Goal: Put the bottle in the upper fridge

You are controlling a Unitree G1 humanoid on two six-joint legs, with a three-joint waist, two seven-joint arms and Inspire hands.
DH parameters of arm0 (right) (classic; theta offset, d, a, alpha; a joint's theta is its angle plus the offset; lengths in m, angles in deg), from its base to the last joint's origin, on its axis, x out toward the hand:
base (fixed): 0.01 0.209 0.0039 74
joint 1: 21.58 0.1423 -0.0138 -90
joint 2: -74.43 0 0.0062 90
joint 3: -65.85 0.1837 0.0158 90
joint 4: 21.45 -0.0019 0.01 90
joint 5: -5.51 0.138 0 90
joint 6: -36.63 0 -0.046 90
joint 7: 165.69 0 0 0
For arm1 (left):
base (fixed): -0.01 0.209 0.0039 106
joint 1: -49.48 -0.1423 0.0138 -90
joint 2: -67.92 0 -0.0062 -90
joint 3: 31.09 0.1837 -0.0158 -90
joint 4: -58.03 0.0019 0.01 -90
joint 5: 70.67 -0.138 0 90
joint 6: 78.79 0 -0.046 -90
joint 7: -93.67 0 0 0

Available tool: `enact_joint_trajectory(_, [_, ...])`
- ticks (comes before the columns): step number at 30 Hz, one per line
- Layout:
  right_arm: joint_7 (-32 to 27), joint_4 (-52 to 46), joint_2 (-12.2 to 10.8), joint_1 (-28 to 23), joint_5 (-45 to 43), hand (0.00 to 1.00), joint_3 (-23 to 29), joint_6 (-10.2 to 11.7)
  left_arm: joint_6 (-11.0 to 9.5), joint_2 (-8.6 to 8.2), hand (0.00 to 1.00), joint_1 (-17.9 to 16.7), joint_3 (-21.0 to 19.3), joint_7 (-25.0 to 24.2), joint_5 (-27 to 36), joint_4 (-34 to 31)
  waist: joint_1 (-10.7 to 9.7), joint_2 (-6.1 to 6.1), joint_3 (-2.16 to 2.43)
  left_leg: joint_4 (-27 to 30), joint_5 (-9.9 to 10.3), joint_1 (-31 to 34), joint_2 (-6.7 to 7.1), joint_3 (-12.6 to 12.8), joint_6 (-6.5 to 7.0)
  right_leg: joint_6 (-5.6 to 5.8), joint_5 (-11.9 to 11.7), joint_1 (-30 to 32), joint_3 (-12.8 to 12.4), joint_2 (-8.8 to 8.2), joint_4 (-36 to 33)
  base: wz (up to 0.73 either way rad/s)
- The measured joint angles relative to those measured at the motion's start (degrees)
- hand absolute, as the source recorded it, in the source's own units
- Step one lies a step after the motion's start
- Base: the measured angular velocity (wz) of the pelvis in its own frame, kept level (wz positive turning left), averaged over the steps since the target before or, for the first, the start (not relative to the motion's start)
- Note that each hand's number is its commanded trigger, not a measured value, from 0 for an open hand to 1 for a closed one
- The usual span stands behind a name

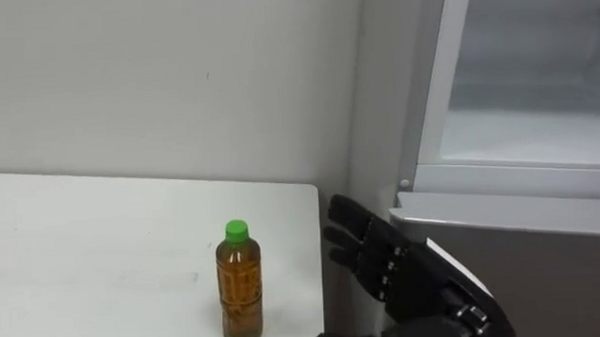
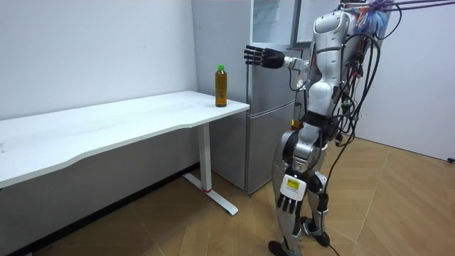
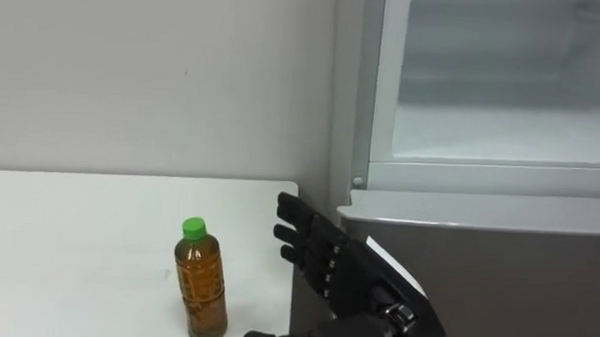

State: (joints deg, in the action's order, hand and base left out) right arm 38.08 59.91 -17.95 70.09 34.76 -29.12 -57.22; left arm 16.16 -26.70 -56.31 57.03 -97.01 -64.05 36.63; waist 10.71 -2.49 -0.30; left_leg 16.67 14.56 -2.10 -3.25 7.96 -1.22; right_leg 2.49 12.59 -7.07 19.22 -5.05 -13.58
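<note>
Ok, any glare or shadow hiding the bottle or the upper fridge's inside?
Left eye view: no glare on the bottle, cap and liquid plain against the white table; the upper fridge is bright and pale inside, nothing shadowed. Room view: even light, soft shadow under the table.

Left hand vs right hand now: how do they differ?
Pose: the right hand is raised forward, fingers spread; the left hand hangs by the thigh.
Place: the right hand is beside the green-capped amber plastic bottle on the white table, not touching it; the left hand is below the tabletop.
Both are black, open and empty.
</note>
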Motion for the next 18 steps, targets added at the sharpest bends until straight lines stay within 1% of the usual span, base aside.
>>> enact_joint_trajectory(2, [-1.31, 0.63, -0.01, 0.02, 0.08, 0.0, -0.84, 0.0, 0.11, 0.01, 0.0, -0.09, 0.0, -0.08, 0.05, 0.0, 0.36, -0.14, 0.02, 0.12, -0.03, 0.47, 0.03, -0.48, -0.03, 0.0, 0.0, -0.07, 0.76, -0.04, -0.01, 0.13])
enact_joint_trajectory(3, [-1.99, 1.42, 0.0, 0.25, 0.08, 0.0, -1.2, -0.04, 0.21, 0.01, 0.0, -0.08, 0.0, -0.13, 0.03, -0.01, 0.65, -0.24, 0.0, 0.14, -0.08, 0.74, 0.1, -0.86, -0.05, 0.0, 0.0, -0.01, 1.53, -0.13, -0.01, 0.19])
enact_joint_trajectory(6, [-4.12, 3.98, -0.05, 1.49, -0.01, 0.0, -1.79, -0.07, 1.0, -0.02, 0.0, -0.3, -0.07, -0.17, -0.01, -0.1, 0.97, -0.33, -0.03, 0.99, -0.08, 1.48, 0.2, -2.14, -0.05, 0.01, 0.0, -0.11, 2.8, -0.16, 0.0, 0.21])
enact_joint_trajectory(8, [-5.87, 5.42, -0.03, 2.0, -0.07, 0.0, -2.35, -0.07, 1.03, -0.09, 0.0, -0.48, -0.07, -0.18, 0.0, -0.3, 1.09, -0.31, -0.08, 1.41, -0.09, 1.68, 0.38, -2.96, -0.05, 0.01, 0.01, -0.22, 3.39, -0.22, 0.02, 0.24])
enact_joint_trajectory(9, [-7.11, 6.04, 0.0, 2.02, -0.16, 0.0, -2.78, -0.07, 1.04, -0.16, 0.0, -0.64, -0.06, -0.16, 0.01, -0.65, 1.25, -0.2, -0.19, 1.63, -0.12, 1.86, 0.54, -3.49, 0.0, 0.07, 0.04, -0.2, 4.18, -0.39, 0.0, 0.2])
enact_joint_trajectory(10, [-8.45, 6.34, 0.0, 2.03, -0.52, 0.0, -3.09, -0.07, 1.16, -0.25, 0.0, -0.76, 0.01, -0.1, -0.01, -1.24, 2.08, -0.12, -0.24, 1.63, -0.14, 2.04, 0.7, -3.52, 0.04, 0.26, 0.18, -0.13, 4.63, -0.6, -0.07, 0.14])
enact_joint_trajectory(12, [-10.33, 6.79, 0.04, 2.53, -0.68, 0.0, -3.77, -0.04, 1.26, -0.46, 0.0, -0.78, 0.01, 0.04, -0.03, -2.3, 2.8, -0.07, -0.3, 1.46, -0.21, 2.89, 0.87, -3.64, 0.17, 0.28, 0.19, 0.16, 4.93, -0.79, -0.2, 0.02])
enact_joint_trajectory(14, [-11.94, 9.81, -0.06, 4.97, -0.65, 0.0, -5.72, -0.03, 1.35, -0.67, 0.0, -0.72, 0.18, 0.45, 0.0, -2.35, 3.05, 0.1, -0.57, 1.49, -0.25, 3.03, 0.98, -3.64, 0.24, 0.28, 0.18, 0.17, 4.92, -0.87, -0.18, 0.0])
enact_joint_trajectory(16, [-14.44, 14.41, -0.26, 7.71, -0.71, 0.0, -7.51, -0.02, 1.6, -0.63, 0.0, -0.75, 1.08, 0.55, -0.04, -3.16, 3.59, -0.04, -0.52, 1.76, -0.27, 3.4, 1.1, -4.16, 0.28, 0.27, 0.18, 0.14, 5.48, -0.93, -0.13, 0.09])
enact_joint_trajectory(18, [-16.47, 17.51, -0.67, 9.03, -0.89, 0.0, -7.58, -0.01, 1.78, -0.64, 0.0, -0.87, 1.06, 0.49, -0.06, -4.17, 3.96, -0.29, -0.48, 2.01, -0.41, 3.75, 1.32, -5.2, 0.37, 0.28, 0.18, 0.13, 6.37, -0.96, -0.12, 0.25])
